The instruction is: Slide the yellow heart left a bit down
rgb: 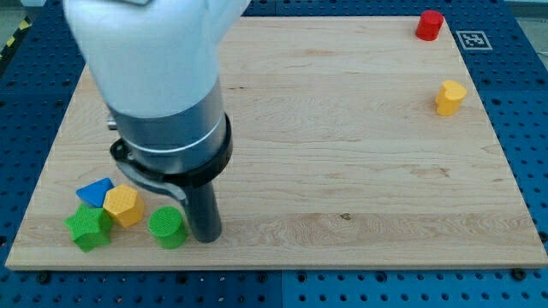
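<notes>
The yellow heart (450, 97) stands near the board's right edge, in the upper part of the view. My tip (205, 238) is far from it, at the lower left of the board. The tip rests just right of a green cylinder (167, 227), touching it or nearly so. The bulky arm body above hides part of the board's upper left.
A red block (430, 24) sits at the top right corner. At the bottom left, a blue triangle (94, 191), a yellow hexagon (123, 205) and a green star (88, 228) cluster together. The wooden board (342, 171) lies on a blue perforated table.
</notes>
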